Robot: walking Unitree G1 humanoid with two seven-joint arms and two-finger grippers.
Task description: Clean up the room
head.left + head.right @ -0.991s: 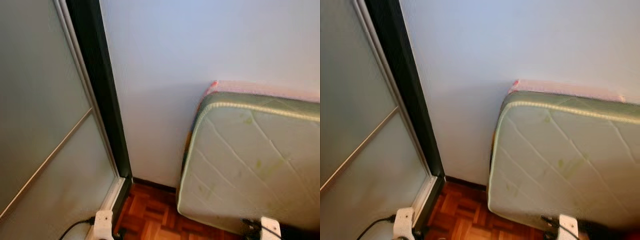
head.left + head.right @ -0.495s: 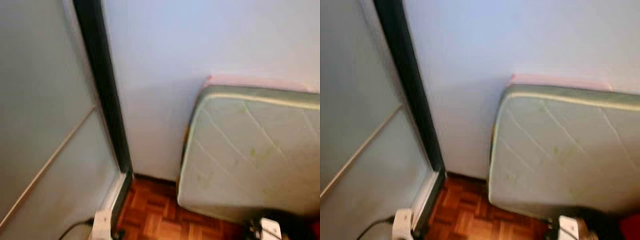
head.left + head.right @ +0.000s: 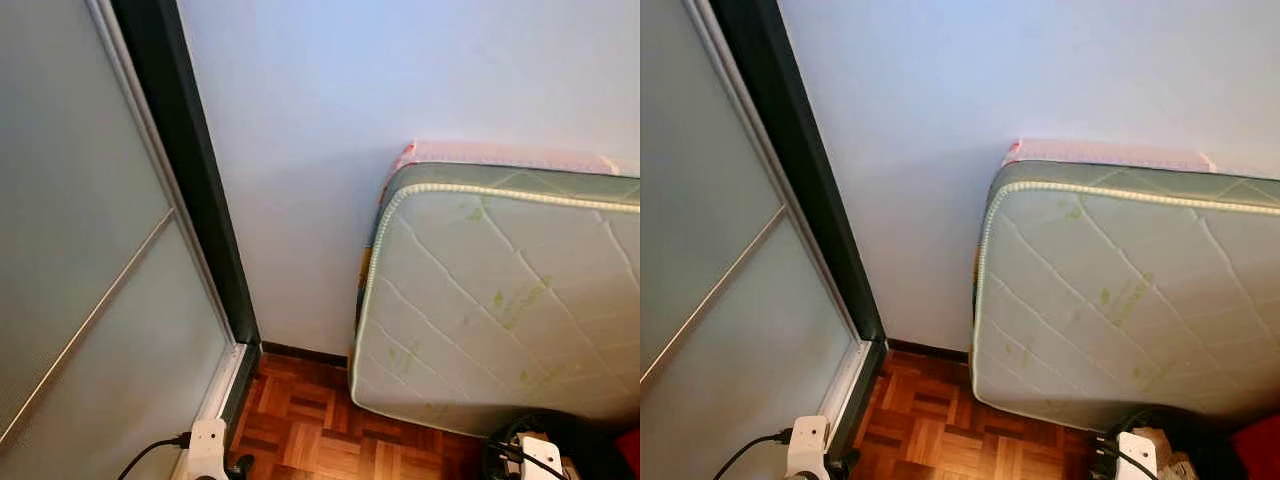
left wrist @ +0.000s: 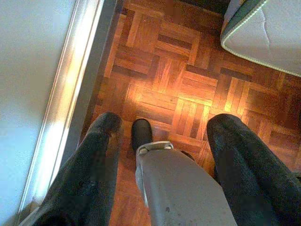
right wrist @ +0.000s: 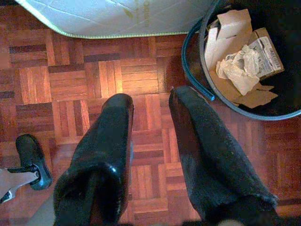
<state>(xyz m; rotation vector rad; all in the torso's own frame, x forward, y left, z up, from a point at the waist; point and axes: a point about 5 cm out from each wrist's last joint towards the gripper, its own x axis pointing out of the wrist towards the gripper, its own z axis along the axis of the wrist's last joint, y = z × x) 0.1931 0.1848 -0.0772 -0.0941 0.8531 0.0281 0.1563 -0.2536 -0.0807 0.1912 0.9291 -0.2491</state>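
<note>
My left gripper hangs open over the parquet floor, with nothing between its fingers. Below it is a grey part of my own body with a black foot. My right gripper is also open and empty above the floor. It sits beside a black bin that holds cardboard pieces and crumpled white paper. In the left eye view, the bin's rim peeks in at the lower right.
A pale green quilted mattress leans against the white wall, with a pink edge behind it. A frosted sliding door with a dark frame stands on the left. Open parquet lies between the door and the mattress.
The camera has shifted a little, and the blur has gone. The black bin's rim now shows at the lower right. Nothing was taken hold of or let go.
</note>
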